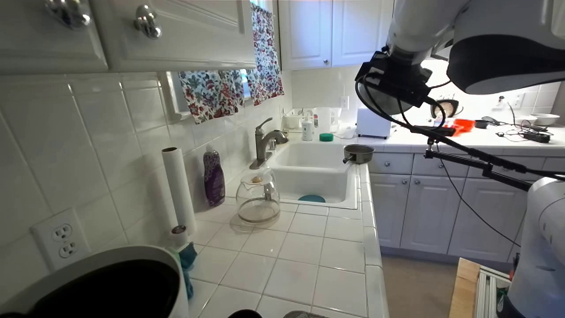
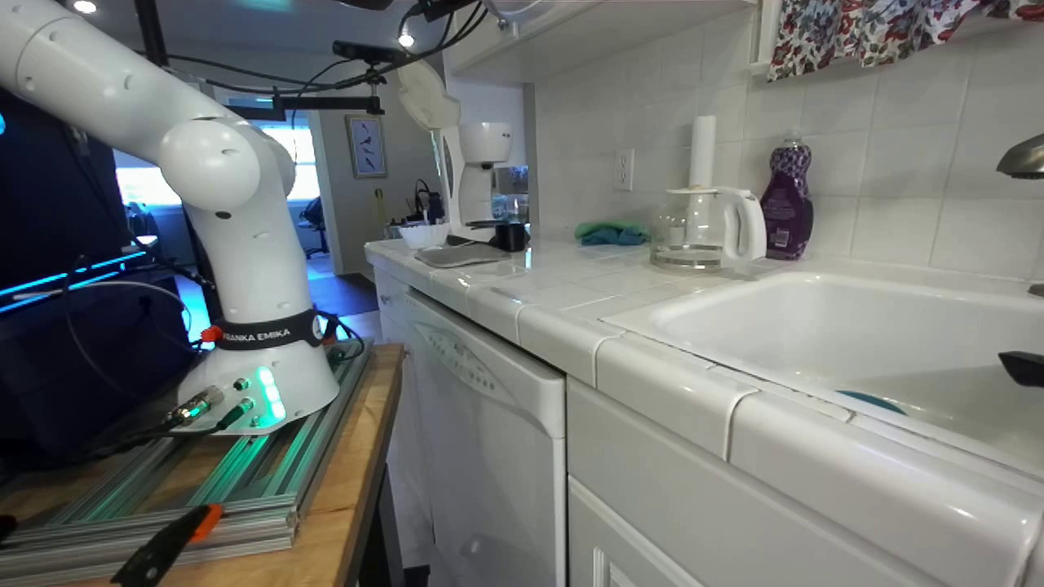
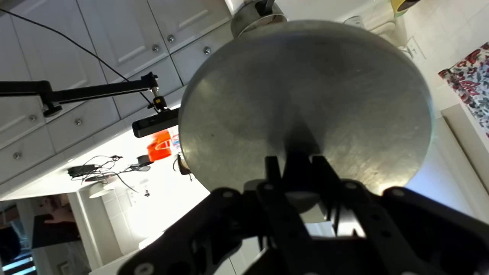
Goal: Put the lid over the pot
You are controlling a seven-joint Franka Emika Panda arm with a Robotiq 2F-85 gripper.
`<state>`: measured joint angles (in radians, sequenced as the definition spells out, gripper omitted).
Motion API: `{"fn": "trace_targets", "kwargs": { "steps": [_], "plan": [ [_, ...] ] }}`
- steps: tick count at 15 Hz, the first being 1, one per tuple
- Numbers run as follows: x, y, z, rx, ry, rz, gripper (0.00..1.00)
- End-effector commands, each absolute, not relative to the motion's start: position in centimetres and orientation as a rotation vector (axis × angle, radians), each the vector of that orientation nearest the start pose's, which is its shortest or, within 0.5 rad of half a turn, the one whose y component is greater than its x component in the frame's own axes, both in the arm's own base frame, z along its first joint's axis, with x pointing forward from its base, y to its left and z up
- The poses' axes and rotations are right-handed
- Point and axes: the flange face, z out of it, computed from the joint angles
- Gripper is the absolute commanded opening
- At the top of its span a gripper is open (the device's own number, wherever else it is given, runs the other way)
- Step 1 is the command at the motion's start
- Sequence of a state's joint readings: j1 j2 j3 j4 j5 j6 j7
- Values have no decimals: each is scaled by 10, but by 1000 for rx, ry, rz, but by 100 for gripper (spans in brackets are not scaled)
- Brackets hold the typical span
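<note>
The lid (image 3: 305, 84) is a round silvery-grey disc that fills much of the wrist view. My gripper (image 3: 295, 164) is shut on the dark knob at the lid's middle. In an exterior view the lid (image 1: 380, 101) hangs in the air below the black gripper (image 1: 393, 81), tilted, above and to the right of the pot. The pot (image 1: 359, 153) is small, low and silvery with a dark handle, at the sink's front edge. It also shows in the wrist view (image 3: 250, 19), partly hidden behind the lid. In an exterior view only a black handle (image 2: 1022, 368) shows at the right edge.
The white double sink (image 1: 309, 181) lies in the counter. A glass coffee carafe (image 1: 258, 201), purple soap bottle (image 1: 214, 179) and paper roll (image 1: 178, 190) stand near the wall. A faucet (image 1: 265, 141) rises behind the sink. A camera on a black arm (image 3: 156, 121) is near the lid.
</note>
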<state>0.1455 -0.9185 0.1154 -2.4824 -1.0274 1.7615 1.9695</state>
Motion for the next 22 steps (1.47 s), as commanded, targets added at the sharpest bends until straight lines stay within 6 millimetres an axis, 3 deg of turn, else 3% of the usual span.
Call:
{"fn": "trace_targets", "kwargs": {
  "steps": [1,2,3,17,18,22],
  "plan": [
    [303,-2,656,-1973,2181,-1764,6],
    [296,7,644,-2009,2190,-1778,6],
    [297,5,646,-2006,2192,-1772,26],
    [297,8,643,-2019,2184,-1779,26],
    [297,8,643,-2019,2185,-1779,6],
    [315,-1,651,-1994,2240,-1718,6]
  ]
}}
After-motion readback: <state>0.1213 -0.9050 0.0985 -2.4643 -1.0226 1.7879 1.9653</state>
